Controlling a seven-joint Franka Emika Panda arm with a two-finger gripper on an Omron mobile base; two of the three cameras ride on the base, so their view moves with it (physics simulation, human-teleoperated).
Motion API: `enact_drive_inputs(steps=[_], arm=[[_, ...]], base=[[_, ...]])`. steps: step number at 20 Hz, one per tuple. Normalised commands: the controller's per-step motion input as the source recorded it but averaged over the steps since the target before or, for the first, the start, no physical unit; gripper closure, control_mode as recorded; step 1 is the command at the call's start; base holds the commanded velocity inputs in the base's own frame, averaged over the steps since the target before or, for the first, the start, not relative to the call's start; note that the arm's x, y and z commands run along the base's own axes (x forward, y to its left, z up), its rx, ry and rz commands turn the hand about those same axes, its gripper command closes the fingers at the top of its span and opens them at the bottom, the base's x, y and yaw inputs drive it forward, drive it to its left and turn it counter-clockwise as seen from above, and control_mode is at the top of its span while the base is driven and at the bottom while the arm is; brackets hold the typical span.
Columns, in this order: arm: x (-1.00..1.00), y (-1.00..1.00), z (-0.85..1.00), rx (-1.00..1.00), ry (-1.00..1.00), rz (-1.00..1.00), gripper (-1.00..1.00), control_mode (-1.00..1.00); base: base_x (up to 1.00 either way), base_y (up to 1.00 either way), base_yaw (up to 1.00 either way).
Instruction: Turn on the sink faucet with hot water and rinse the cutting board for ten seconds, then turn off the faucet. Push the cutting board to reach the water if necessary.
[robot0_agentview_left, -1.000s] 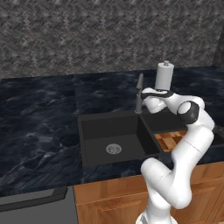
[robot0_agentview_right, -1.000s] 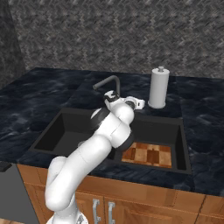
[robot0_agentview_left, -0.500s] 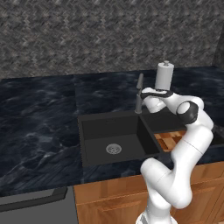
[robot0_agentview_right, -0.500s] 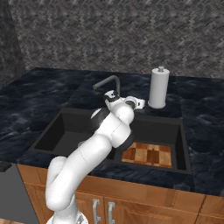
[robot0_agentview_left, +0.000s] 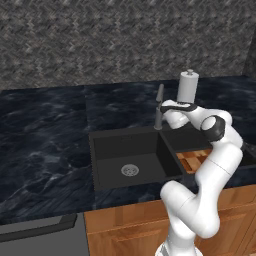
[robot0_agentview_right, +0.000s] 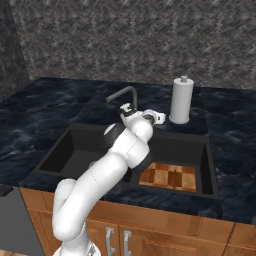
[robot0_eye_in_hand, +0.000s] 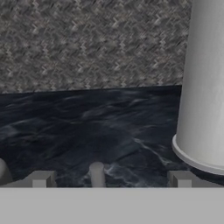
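Nothing has moved since the earlier frame: the arm stays bent over the sink (robot0_agentview_left: 129, 150) with its fingers (robot0_eye_in_hand: 39, 178) spread wide apart and holding nothing, right at the faucet (robot0_agentview_right: 123, 95) base on the counter (robot0_agentview_left: 45, 125). The lever tip (robot0_eye_in_hand: 96, 171) rises between them in the hand view. No water runs; the cutting board (robot0_agentview_right: 170, 176) lies flat in the basin farther from the drain (robot0_agentview_left: 129, 170), and a white cylinder (robot0_agentview_right: 181, 100) stands behind the sink.
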Motion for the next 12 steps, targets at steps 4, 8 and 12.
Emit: enact_drive_inputs(steps=[4, 8, 12], arm=[[0.03, 0.0, 0.0, 0.0, 0.0, 0.0, -1.0, -1.0], [0.01, 0.0, 0.0, 0.0, 0.0, 0.0, -1.0, -1.0], [0.0, 0.0, 0.0, 0.0, 0.0, 0.0, -1.0, -1.0]], base=[[0.0, 0.0, 0.0], [0.0, 0.0, 0.0], [0.0, 0.0, 0.0]])
